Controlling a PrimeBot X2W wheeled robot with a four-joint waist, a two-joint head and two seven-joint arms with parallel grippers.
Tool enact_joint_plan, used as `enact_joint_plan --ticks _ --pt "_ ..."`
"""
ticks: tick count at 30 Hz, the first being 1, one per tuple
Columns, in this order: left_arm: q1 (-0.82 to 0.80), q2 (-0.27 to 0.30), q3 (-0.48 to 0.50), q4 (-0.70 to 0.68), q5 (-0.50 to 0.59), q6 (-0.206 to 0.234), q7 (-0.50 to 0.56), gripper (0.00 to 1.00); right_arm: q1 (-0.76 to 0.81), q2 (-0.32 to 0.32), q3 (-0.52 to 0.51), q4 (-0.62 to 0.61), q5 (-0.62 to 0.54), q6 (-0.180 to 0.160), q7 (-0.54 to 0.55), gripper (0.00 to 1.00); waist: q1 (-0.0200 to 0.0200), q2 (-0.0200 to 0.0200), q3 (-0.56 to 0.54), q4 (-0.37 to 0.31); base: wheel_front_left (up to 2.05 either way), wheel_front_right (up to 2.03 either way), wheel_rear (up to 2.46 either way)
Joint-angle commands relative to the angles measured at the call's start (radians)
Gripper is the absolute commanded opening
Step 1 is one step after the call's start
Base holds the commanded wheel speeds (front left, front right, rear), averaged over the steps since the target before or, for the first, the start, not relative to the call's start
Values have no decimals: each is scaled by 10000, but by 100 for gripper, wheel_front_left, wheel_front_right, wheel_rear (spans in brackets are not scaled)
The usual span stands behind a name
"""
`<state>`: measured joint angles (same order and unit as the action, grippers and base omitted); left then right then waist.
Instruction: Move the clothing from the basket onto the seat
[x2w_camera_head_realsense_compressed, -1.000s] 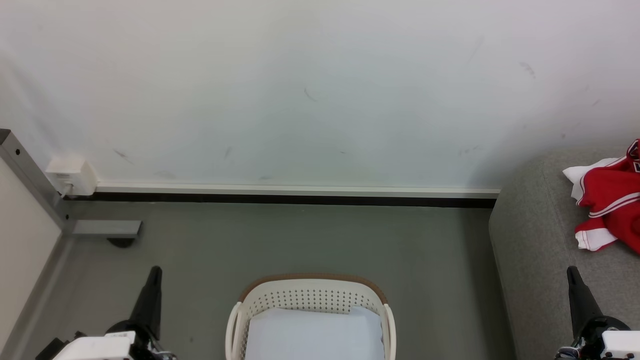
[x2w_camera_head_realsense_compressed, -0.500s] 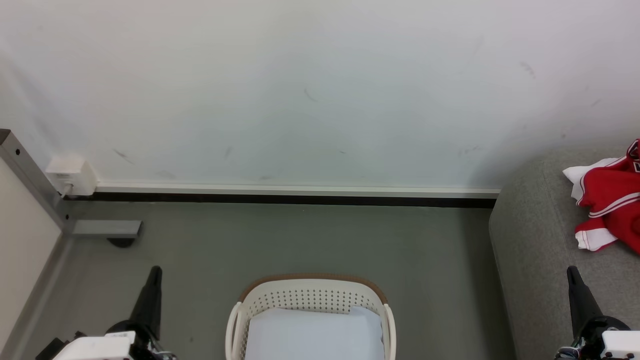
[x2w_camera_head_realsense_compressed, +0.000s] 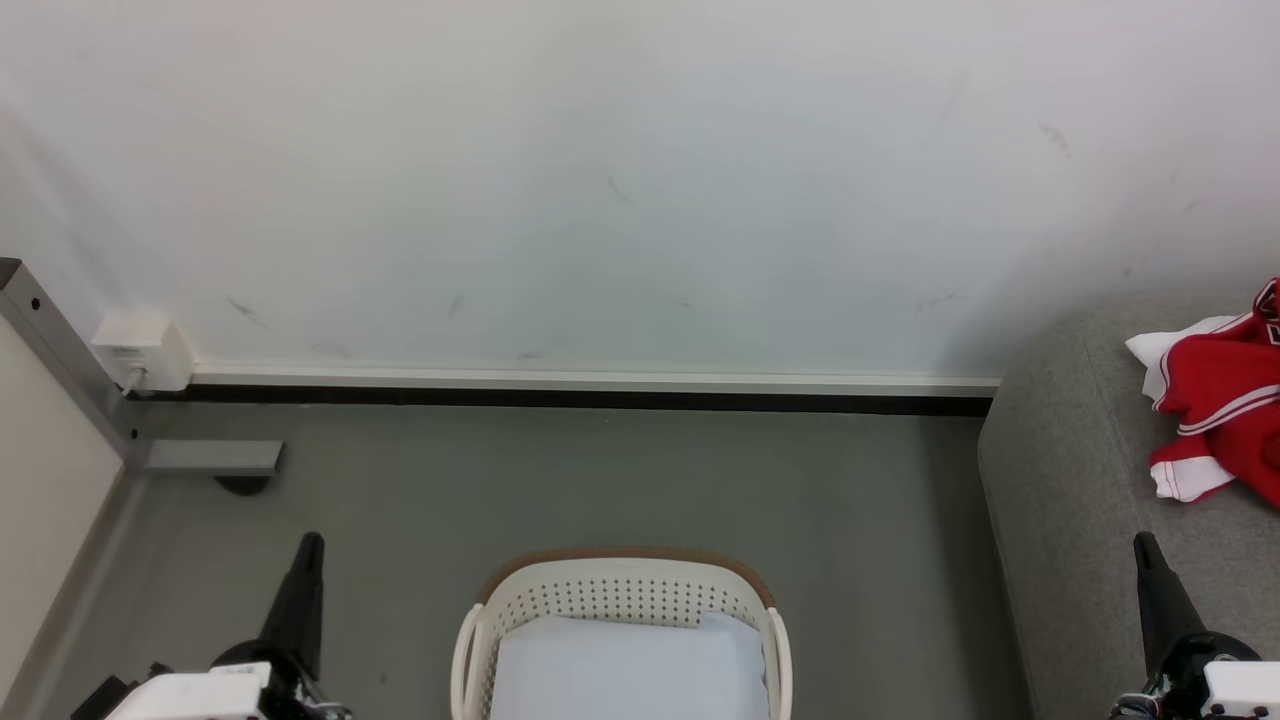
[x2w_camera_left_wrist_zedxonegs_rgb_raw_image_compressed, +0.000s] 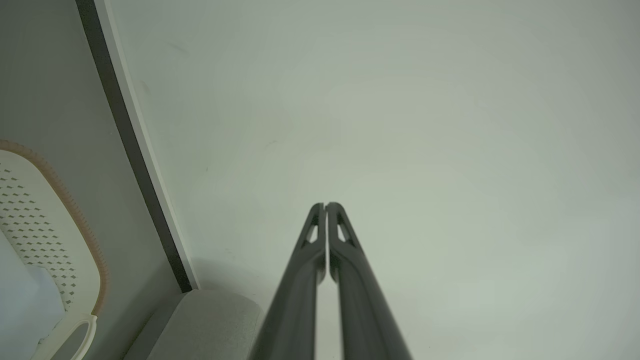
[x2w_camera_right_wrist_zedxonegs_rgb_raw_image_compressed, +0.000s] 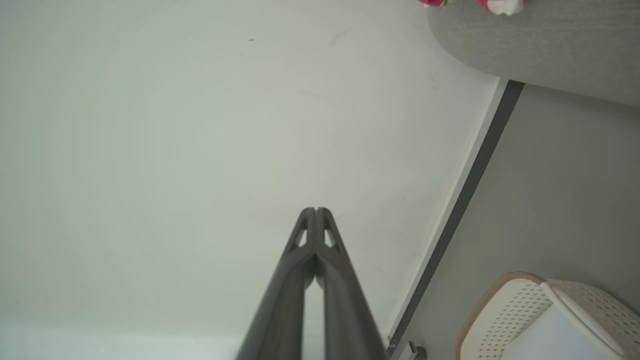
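Note:
The red clothing (x2w_camera_head_realsense_compressed: 1225, 400) with white trim lies crumpled on the grey seat (x2w_camera_head_realsense_compressed: 1070, 480) at the right edge; a sliver of it (x2w_camera_right_wrist_zedxonegs_rgb_raw_image_compressed: 495, 4) shows in the right wrist view. The white basket (x2w_camera_head_realsense_compressed: 620, 572) with a brown rim stands on the floor at bottom centre, with only a pale blue-white cloth (x2w_camera_head_realsense_compressed: 625, 665) inside. My left gripper (x2w_camera_head_realsense_compressed: 311, 541) is shut and empty to the basket's left, fingertips together (x2w_camera_left_wrist_zedxonegs_rgb_raw_image_compressed: 325, 205). Down at the lower right, my right gripper (x2w_camera_head_realsense_compressed: 1142, 541) points up over the seat's front, shut and empty (x2w_camera_right_wrist_zedxonegs_rgb_raw_image_compressed: 315, 210).
A white wall with a dark skirting strip (x2w_camera_head_realsense_compressed: 600, 398) runs behind the grey floor. A white socket box (x2w_camera_head_realsense_compressed: 145, 350) and a grey metal post with a foot (x2w_camera_head_realsense_compressed: 210, 458) stand at the left.

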<state>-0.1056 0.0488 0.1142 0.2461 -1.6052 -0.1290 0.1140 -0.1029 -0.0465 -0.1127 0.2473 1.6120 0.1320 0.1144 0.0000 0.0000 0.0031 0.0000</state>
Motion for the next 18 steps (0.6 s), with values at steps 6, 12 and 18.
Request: enact_joint_plan --ticks 6,12,18 --pt "-74 21 23 -33 -141 -45 38 0 -128 -71 -31 -49 21 -24 30 0 0 0 0 0 0 0 0" --pt "-74 21 23 -32 -142 -45 38 0 -128 -71 -30 -49 21 -25 30 0 0 0 0 0 0 0 0" --pt "-74 21 22 -32 -142 -45 37 0 -128 -71 -30 -49 21 -25 30 0 0 0 0 0 0 0 0"
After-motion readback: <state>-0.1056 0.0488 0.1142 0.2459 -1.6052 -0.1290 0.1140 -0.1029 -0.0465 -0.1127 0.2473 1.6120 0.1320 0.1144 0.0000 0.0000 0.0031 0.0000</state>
